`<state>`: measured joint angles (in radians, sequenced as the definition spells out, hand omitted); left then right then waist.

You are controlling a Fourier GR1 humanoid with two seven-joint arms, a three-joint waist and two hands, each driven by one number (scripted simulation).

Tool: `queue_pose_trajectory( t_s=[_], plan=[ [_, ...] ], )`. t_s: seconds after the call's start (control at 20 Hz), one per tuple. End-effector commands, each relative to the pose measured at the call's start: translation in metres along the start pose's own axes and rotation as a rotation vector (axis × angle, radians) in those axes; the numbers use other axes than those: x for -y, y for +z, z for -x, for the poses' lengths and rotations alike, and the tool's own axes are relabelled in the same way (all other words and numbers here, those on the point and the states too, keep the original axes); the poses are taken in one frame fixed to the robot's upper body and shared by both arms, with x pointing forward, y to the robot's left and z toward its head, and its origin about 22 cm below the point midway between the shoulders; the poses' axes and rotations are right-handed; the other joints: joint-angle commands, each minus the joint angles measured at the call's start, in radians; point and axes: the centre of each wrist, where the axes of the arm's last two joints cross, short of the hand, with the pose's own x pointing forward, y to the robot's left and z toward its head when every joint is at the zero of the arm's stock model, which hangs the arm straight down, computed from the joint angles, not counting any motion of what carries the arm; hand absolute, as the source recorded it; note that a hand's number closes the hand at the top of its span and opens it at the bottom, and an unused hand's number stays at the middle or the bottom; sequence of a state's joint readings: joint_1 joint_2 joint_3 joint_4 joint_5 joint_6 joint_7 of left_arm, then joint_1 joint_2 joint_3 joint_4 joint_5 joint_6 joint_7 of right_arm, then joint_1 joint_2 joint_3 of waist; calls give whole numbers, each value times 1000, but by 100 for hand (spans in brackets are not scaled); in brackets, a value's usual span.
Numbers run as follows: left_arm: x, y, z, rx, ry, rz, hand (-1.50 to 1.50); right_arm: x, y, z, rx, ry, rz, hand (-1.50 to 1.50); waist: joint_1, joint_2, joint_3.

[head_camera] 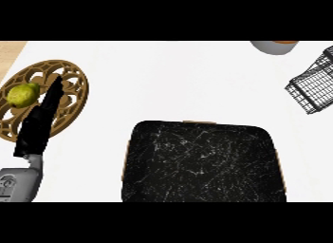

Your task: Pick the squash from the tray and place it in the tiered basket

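We see our left hand (41,116) stretched flat-fingered over the round tray (70,102), the squash (23,95) just beside its fingertips, ungripped.

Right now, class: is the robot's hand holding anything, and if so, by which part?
Nothing is held. The left hand lies open over the tray, fingers straight beside the squash.

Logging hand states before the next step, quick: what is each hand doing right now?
Left hand: open, fingers straight, stretched over the round tray beside the squash, holding nothing.
Right hand: not in view.
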<state>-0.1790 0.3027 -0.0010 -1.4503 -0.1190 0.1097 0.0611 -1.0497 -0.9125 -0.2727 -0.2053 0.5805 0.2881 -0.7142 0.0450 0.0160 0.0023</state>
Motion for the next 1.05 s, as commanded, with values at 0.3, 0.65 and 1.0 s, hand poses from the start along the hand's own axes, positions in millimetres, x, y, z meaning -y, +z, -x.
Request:
queue_pose_trajectory(
  t_s=[0.3, 0.65, 1.0],
  plan=[
    [9, -8, -9, 15, 6, -11, 0, 78, 43, -4, -140, -122, 142, -150, 4, 12, 2],
    [-2, -5, 0, 8, 15, -12, 0, 119, 104, 10, -224, -198, 96, -150, 3, 20, 6],
    [1, 2, 7, -2, 10, -4, 0, 117, 132, 27, -176, -289, 147, -150, -7, 18, 13]
  ],
)
